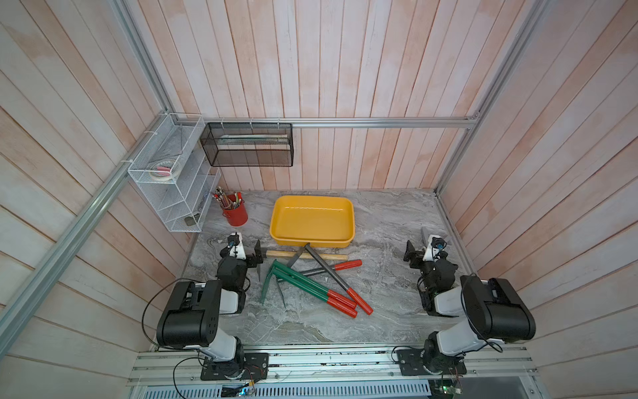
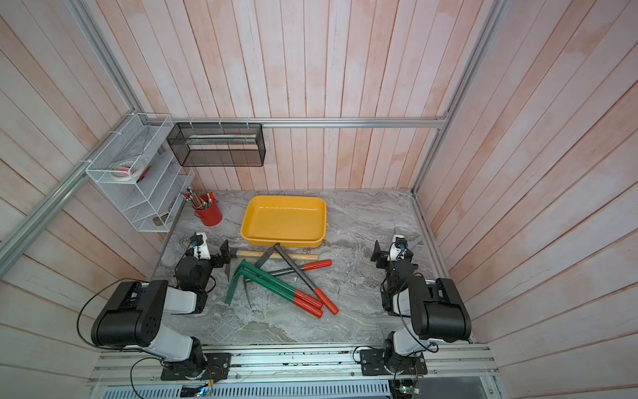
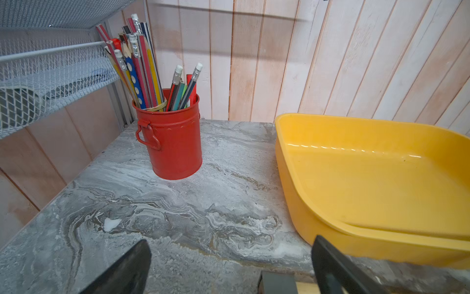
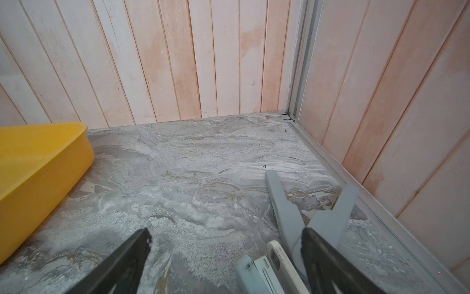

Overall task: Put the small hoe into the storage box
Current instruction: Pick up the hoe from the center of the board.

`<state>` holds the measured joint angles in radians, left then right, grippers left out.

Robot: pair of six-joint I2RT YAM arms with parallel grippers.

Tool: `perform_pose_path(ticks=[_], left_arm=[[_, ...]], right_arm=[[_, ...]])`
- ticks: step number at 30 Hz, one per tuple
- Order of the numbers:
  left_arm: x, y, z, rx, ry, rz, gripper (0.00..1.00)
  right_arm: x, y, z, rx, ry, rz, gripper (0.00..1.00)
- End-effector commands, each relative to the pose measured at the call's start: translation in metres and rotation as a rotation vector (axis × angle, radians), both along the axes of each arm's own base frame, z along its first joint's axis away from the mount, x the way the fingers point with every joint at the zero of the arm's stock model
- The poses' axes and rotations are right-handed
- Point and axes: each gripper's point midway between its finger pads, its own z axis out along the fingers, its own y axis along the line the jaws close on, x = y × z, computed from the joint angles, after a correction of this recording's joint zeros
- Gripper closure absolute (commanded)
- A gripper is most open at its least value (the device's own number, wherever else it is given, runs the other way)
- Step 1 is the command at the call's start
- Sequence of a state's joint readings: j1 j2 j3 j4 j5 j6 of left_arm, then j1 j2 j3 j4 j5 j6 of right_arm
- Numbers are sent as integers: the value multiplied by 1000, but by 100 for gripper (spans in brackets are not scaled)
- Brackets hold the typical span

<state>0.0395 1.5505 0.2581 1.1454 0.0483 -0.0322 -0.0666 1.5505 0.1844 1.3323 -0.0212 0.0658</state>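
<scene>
While left claw (image 1: 257, 255) and right claw (image 1: 411, 254) gape, we log green red-gripped small hoe (image 1: 265, 288) beside left claw, short of yellow plastic storage box (image 1: 312, 221); open grey desk (image 1: 379, 276) rightward.

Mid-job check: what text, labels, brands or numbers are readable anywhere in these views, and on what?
No text can be read in any view.
pencils: stripes and dots only, any print too small to read.
storage box: plain yellow, no mark.
red grips of the tools: plain, no print visible.
roll in the white rack: too small to tell.
</scene>
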Motion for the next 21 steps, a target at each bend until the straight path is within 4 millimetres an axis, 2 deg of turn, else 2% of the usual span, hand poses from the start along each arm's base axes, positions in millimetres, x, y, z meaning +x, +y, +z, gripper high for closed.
perform_pose_path(ticks=[1, 21], left_arm=[[5, 1, 8, 11, -29, -8, 0], [5, 0, 8, 11, -29, -10, 0]], right_arm=[[6, -1, 8, -11, -30, 3, 4], [6, -1, 8, -14, -31, 4, 2]])
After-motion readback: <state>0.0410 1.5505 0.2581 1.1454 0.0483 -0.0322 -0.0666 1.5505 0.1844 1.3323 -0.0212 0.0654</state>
